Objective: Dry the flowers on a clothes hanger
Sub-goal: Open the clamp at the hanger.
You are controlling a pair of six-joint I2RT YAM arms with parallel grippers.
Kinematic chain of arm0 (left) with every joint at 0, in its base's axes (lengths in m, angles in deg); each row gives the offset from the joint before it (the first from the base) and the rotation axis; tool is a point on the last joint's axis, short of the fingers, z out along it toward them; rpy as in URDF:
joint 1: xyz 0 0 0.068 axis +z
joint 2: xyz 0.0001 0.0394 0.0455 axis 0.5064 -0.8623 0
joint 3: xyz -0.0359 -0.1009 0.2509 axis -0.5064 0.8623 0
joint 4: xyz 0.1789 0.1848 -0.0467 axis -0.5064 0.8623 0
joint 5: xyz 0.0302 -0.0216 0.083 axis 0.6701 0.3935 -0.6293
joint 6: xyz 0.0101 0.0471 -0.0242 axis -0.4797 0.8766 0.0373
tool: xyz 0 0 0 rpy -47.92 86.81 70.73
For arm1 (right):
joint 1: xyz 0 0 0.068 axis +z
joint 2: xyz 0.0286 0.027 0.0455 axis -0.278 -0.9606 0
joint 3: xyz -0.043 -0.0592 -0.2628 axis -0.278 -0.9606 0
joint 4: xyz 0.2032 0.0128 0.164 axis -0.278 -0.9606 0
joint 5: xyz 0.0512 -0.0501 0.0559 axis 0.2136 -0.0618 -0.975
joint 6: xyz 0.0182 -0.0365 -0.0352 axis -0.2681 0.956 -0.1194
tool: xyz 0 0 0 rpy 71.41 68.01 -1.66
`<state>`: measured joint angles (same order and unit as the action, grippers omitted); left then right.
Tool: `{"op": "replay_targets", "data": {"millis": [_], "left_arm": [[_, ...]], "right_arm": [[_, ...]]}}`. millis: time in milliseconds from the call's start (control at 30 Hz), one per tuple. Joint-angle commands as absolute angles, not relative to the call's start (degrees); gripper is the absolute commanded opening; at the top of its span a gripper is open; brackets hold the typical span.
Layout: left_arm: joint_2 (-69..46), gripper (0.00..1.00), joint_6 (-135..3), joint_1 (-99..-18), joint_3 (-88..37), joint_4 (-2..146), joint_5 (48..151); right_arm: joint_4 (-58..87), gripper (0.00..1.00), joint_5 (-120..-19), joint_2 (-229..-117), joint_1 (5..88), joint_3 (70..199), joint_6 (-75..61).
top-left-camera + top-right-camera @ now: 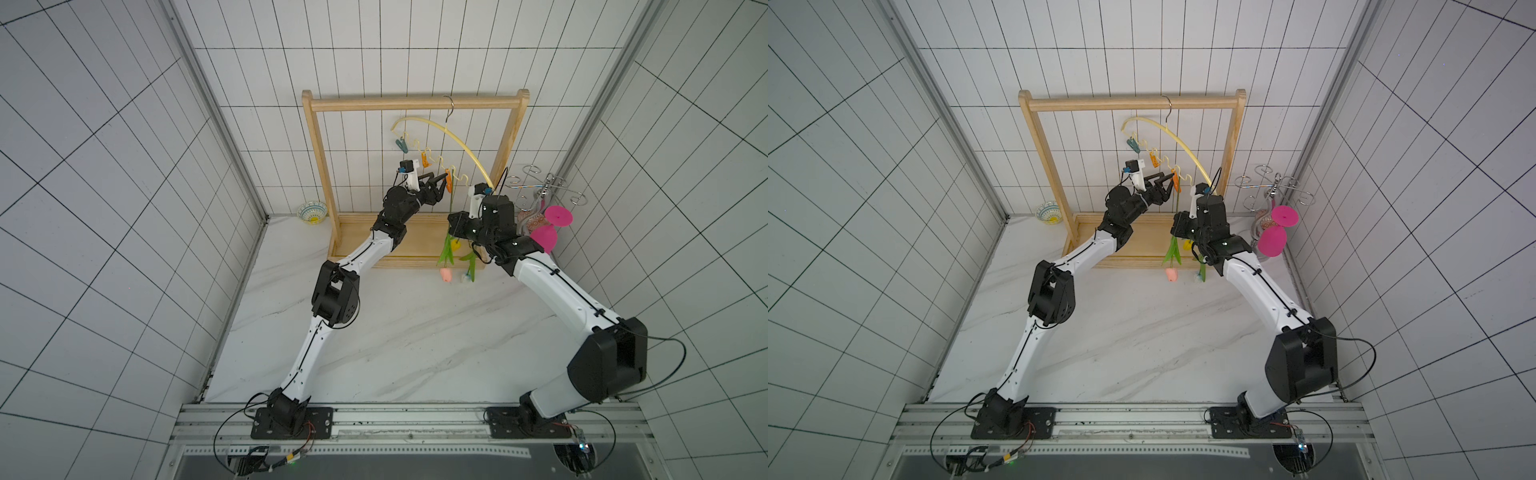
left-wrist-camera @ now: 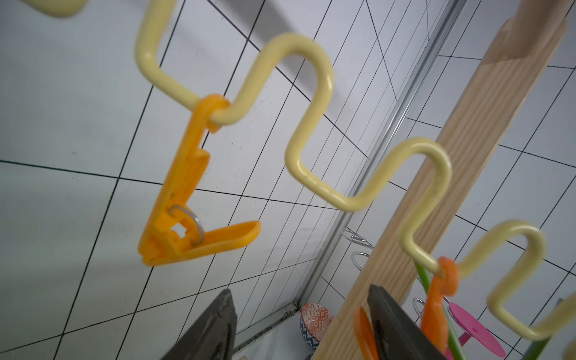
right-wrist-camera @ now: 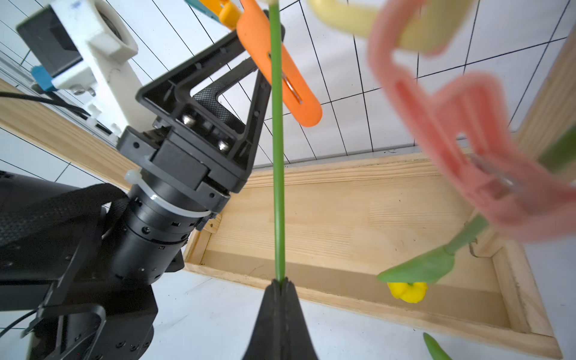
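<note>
Right tool [image 3: 280, 282] pinches stem [image 3: 277, 187] over marbled tabletop [image 1: 415, 332] amid tiled walls [image 1: 104, 166].

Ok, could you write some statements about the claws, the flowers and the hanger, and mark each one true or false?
1. The right claw is shut on a green stem. True.
2. The clothes hanger lies flat on the table. False: it hangs from the wooden rack.
3. The yellow tulip hangs head down. True.
4. The left claw is shut on that tulip. False: it stands open by the darker orange clip, holding nothing.
5. The lighter orange clip grips a stem. False: it is empty.
</note>
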<state>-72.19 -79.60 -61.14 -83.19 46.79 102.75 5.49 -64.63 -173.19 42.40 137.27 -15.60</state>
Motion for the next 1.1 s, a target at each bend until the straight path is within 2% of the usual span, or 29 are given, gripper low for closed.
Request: {"op": "replay_targets", "data": {"millis": [0,200,500,733,1067], "left_arm": [[-68.19,0.71,-80.3,-60.51,-79.38,43.72,104.3],[-64.04,0.78,-81.27,-59.3,-72.5,40.3,104.5],[-61.92,0.85,-83.05,-58.11,-69.43,38.01,107.06],[-63.13,0.84,-81.26,-58.79,-72.76,41.58,111.58],[-66.59,0.84,-78.74,-59.84,-79.14,48.95,111.53]], "right_arm": [[4.26,0.0,-62.59,-171.6,42.49,137.07,-13.6],[4.08,0.0,-62.94,-172.38,42.42,137.5,-13.22],[3.7,0.0,-64.89,-174.11,42.46,138.91,-13.48],[3.5,0.0,-64.14,-174.69,42.47,139.44,-13.5],[2.74,0.0,-65.45,-175.46,42.43,140.42,-12.28]]}}
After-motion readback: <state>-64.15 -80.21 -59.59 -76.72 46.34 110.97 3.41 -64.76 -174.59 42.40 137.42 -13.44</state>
